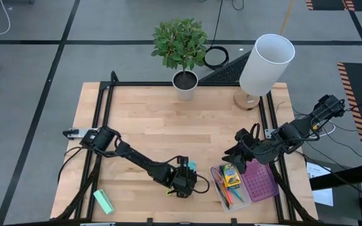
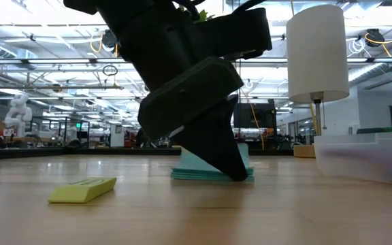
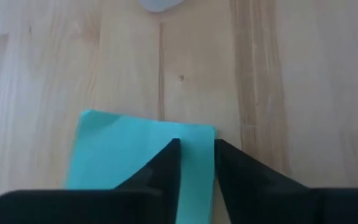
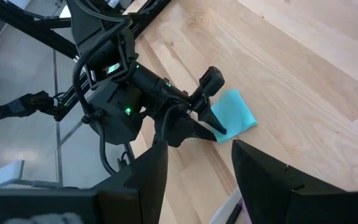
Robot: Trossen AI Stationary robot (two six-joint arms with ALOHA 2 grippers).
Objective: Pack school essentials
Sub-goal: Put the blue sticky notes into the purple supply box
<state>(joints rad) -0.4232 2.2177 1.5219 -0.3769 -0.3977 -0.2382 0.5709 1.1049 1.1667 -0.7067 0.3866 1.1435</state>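
The light-blue sticky-note pad (image 1: 192, 166) (image 3: 123, 155) lies on the wooden table, near the front centre. My left gripper (image 1: 186, 171) (image 3: 196, 149) comes down on it with its fingers almost together. To the right, my right gripper (image 1: 237, 156) (image 4: 197, 168) hangs open and holds nothing, above the far end of a clear case (image 1: 232, 199). In that case lie the yellow-green crayon box (image 1: 231, 177) and the orange and red pencils (image 1: 224, 191). A purple tray (image 1: 261, 181) adjoins the case. My left gripper sets its near-shut fingertips (image 3: 173, 152) astride one edge of the pad, one over its top face and the other just beyond the edge (image 4: 224, 132). The fingers come from above, slanting down. The pad's upper part stands up off the table (image 2: 189, 169). I cannot tell whether the tips pinch any sheets.
A mint-green block (image 1: 104, 201) (image 2: 82, 189) lies at the front left. A potted plant (image 1: 181, 47) and a white lamp (image 1: 266, 66) stand at the far edge. Bare wood lies between the arms and toward the far left.
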